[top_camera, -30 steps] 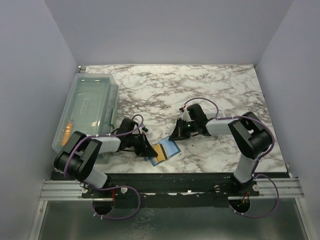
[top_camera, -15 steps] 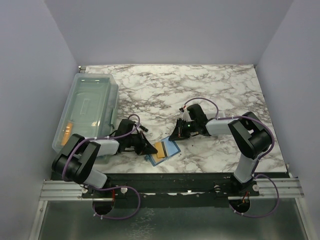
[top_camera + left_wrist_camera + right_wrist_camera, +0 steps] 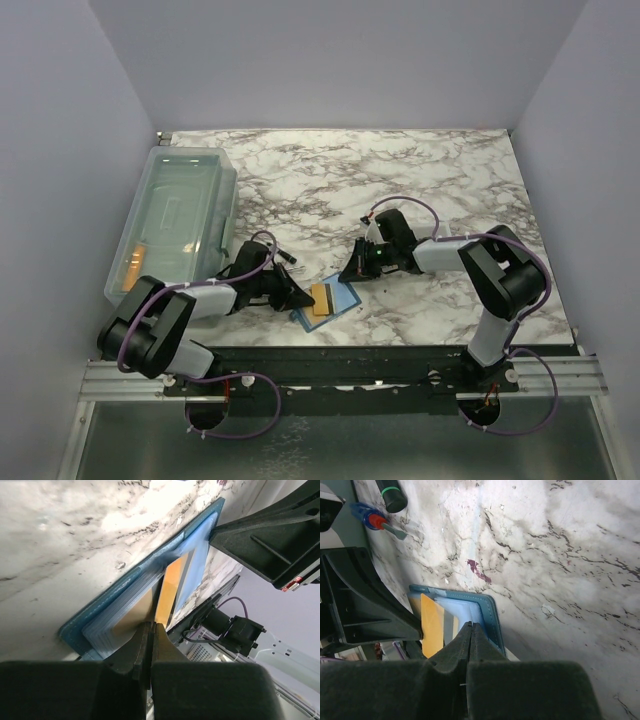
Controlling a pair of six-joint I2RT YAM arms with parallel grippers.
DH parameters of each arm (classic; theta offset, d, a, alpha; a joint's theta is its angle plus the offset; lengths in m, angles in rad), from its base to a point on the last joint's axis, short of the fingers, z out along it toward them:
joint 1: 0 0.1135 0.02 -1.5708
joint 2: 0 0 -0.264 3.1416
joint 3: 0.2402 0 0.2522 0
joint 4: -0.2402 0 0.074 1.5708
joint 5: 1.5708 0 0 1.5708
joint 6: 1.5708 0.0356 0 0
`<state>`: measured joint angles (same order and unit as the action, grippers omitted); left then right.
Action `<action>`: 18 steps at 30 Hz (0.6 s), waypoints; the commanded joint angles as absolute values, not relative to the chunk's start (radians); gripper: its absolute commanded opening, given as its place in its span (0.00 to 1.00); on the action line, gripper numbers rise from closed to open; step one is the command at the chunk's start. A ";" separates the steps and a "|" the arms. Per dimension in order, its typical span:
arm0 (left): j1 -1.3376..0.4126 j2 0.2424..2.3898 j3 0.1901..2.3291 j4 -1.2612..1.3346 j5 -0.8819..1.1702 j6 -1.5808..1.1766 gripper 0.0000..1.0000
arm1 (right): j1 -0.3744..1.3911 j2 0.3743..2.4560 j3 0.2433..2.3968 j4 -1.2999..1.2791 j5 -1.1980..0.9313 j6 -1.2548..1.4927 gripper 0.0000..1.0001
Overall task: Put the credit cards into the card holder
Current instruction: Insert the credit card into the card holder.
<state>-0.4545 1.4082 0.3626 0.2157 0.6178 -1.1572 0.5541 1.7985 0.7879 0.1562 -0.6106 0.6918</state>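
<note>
Both left fingers (image 3: 142, 652) and right fingers (image 3: 459, 647) pressed together — left elbow (image 3: 140, 335) now farther left

Pale lavender walls (image 3: 330, 60) enclose a white, grey-veined marble tabletop (image 3: 420, 170) on three sides.

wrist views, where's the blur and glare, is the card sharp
Left wrist: the left gripper is a dark, out-of-focus mass at the bottom, the marble table is washed out top left, the credit card and card holder are fairly sharp. Right wrist: the right gripper is likewise dark and soft, card and holder clear.
</note>
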 commanded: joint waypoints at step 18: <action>-0.491 1.515 0.406 0.335 0.693 -1.194 0.32 | 0.554 1.798 0.795 0.091 -0.577 0.661 0.00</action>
